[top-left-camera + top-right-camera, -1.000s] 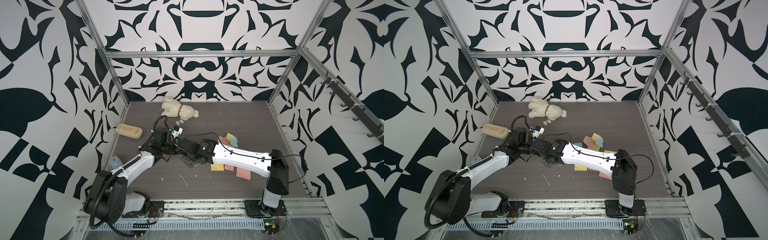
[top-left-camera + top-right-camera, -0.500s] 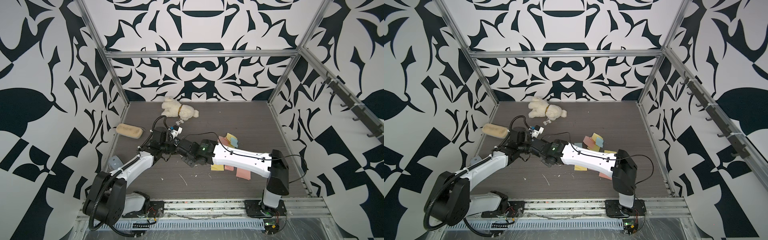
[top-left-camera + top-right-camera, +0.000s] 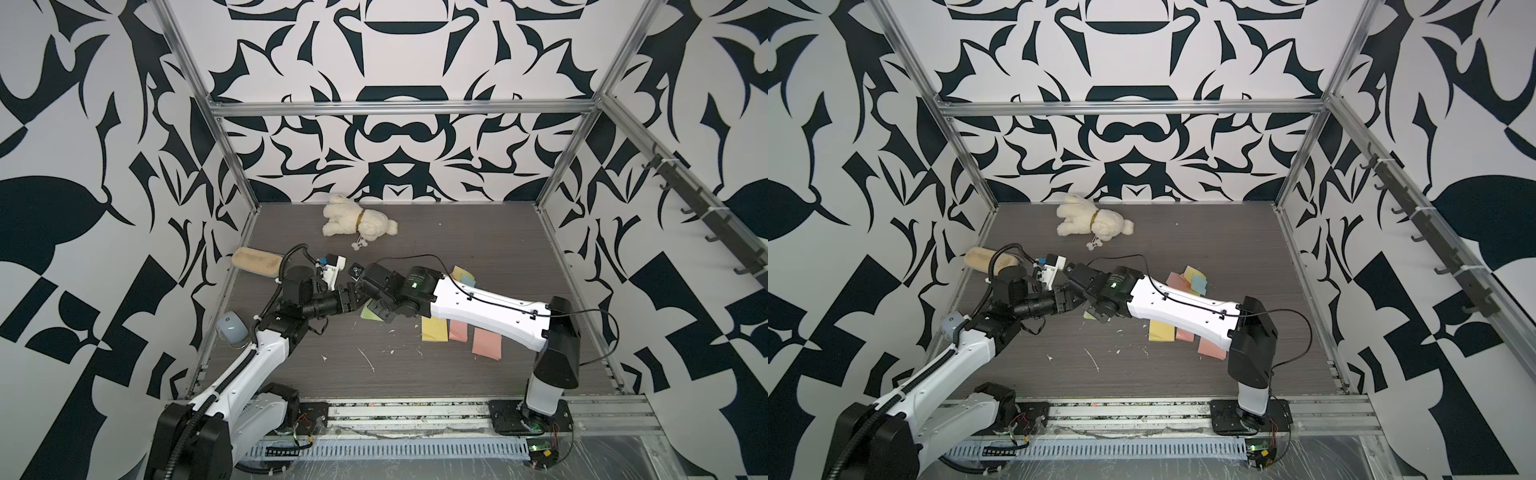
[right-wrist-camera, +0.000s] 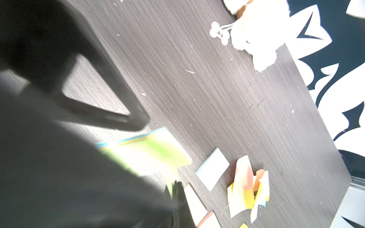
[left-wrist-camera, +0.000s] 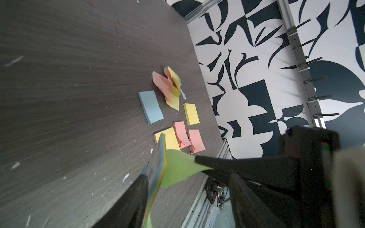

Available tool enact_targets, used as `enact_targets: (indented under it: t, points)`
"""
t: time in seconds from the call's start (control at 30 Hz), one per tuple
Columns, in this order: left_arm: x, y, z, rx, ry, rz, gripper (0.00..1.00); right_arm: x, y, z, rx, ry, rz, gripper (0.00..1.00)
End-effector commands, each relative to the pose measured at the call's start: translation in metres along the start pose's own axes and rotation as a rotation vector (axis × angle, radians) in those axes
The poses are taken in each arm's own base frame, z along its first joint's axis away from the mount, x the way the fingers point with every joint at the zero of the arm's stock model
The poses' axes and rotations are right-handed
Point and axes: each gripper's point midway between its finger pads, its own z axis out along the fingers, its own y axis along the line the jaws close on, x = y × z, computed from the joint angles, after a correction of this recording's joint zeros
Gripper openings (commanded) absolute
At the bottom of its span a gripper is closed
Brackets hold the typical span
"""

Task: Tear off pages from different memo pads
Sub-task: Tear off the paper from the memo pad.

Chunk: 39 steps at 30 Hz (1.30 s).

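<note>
A layered green, yellow and blue memo pad (image 5: 158,163) stands on edge against one finger (image 5: 136,195) of my left gripper (image 5: 187,179), which is open with a wide gap to its other finger. My right gripper (image 4: 174,187) is shut on the pad's curled top green page (image 5: 177,167), still joined to the pad. In both top views the two grippers meet over this pad (image 3: 371,312) (image 3: 1089,314) at the table's left middle. Several more memo pads lie flat, among them blue (image 5: 151,106), yellow (image 5: 191,116) and pink (image 5: 196,140). Loose torn pages (image 5: 171,88) form a heap.
A white plush toy (image 3: 357,220) lies at the back. A tan oblong block (image 3: 255,262) sits by the left wall, and a pale grey rounded object (image 3: 230,328) near the left arm. Small paper scraps (image 3: 368,359) dot the dark table. My right forearm (image 3: 486,307) spans the flat pads.
My left gripper's jaws have spread apart from around the pad. My right gripper has closed fully on the green page. My left arm has drawn back to the left and toward the front; my right arm has barely shifted.
</note>
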Motion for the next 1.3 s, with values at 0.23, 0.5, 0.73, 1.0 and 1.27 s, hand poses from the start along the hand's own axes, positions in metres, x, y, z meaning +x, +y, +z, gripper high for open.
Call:
enact_targets:
  t: [0.23,0.5,0.73,1.0,1.27]
  points:
    - [0.0,0.01,0.0,-0.07,-0.031,0.018,0.74,-0.019,-0.018,-0.047,-0.037,-0.096,0.032,0.0]
    - [0.003,0.01,0.004,-0.122,0.028,0.107,0.73,-0.025,-0.019,-0.059,-0.065,-0.121,0.017,0.0]
    - [0.013,-0.001,0.015,-0.065,0.086,0.13,0.59,-0.031,-0.027,-0.064,-0.062,-0.142,0.036,0.0]
    - [0.012,0.005,0.019,-0.077,0.102,0.116,0.17,-0.031,-0.036,-0.062,-0.038,-0.139,0.05,0.0]
    - [0.027,0.042,0.029,-0.187,0.16,-0.022,0.0,-0.006,-0.108,-0.048,0.118,-0.106,0.199,0.0]
